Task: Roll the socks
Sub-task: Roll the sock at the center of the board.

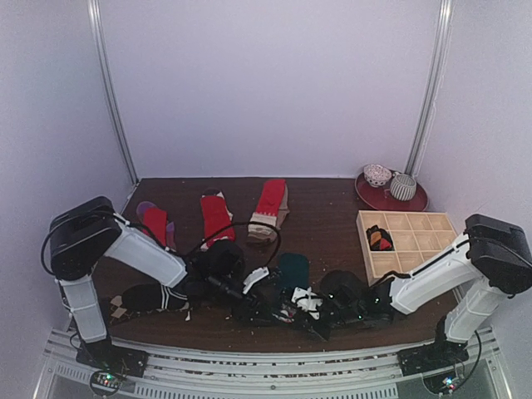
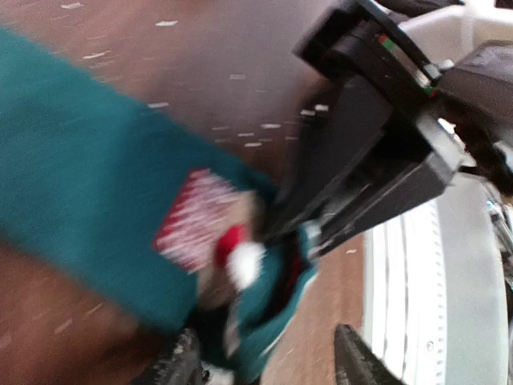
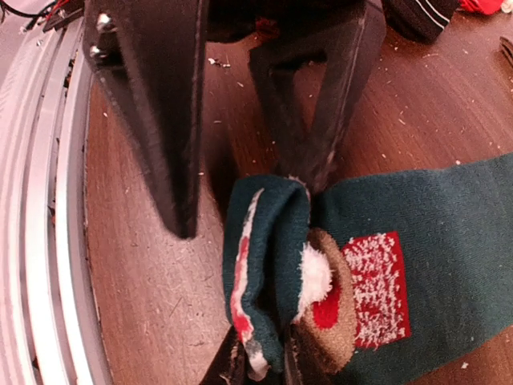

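The teal sock (image 3: 449, 241) lies flat on the table (image 3: 144, 305) near its front edge, between the two arms. Its end is folded over into a small roll beside a red patch and a brown-and-white figure. The right gripper (image 3: 260, 365) is closed on that roll, its fingers pinching the folded cloth. The left gripper (image 3: 244, 200) faces it from the other side, jaws spread and holding nothing; one fingertip touches the fold, the other hangs clear beside it. Farther back, red socks (image 1: 214, 218) lie in a row. A striped sock (image 1: 154, 295) lies by the left arm, and a wooden box (image 1: 407, 214) sits at the right
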{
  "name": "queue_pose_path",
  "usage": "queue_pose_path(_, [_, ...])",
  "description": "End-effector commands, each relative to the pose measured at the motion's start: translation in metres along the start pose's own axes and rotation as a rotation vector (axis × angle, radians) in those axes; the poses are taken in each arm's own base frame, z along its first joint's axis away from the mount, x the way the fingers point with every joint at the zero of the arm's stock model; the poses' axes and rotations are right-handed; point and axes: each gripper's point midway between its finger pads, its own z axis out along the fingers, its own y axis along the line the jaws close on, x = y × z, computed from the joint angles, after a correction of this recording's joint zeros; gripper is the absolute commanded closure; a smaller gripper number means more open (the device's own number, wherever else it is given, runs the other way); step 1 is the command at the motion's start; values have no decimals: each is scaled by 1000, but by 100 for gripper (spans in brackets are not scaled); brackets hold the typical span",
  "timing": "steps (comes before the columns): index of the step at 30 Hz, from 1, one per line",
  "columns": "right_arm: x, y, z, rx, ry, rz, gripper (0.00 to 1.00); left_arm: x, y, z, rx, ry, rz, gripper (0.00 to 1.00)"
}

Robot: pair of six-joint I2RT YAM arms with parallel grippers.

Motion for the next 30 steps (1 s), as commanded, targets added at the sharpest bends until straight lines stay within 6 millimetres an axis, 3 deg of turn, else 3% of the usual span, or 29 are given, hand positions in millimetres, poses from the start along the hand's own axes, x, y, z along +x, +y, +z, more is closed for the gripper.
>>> queue_pose_path(1, [60, 16, -1, -139, 191, 278, 87, -2, 32, -29, -236, -4, 38, 37])
queue_pose_path(4, [57, 20, -3, -247, 193, 436, 87, -30, 16, -41, -268, -123, 200, 19])
queue_pose_path(8, [60, 17, 1, -327, 239, 608, 86, -58, -10, -54, -366, -279, 455, 18])
queue_pose_path(11, [68, 12, 4, -361, 284, 712, 86, -69, -20, -53, -336, -327, 528, 18])
queue_pose_path(15, [75, 6, 3, -388, 326, 796, 86, -60, -21, -28, -268, -270, 572, 25])
queue_pose_path(19, [83, -4, 1, -362, 377, 799, 87, -36, -9, -4, -230, -185, 560, 35])
queue_pose_path(24, [85, -9, 3, -360, 397, 804, 86, -25, -13, 5, -197, -153, 547, 48])
queue_pose_path(30, [92, -12, 3, -359, 419, 811, 86, -11, -8, 15, -199, -114, 520, 55])
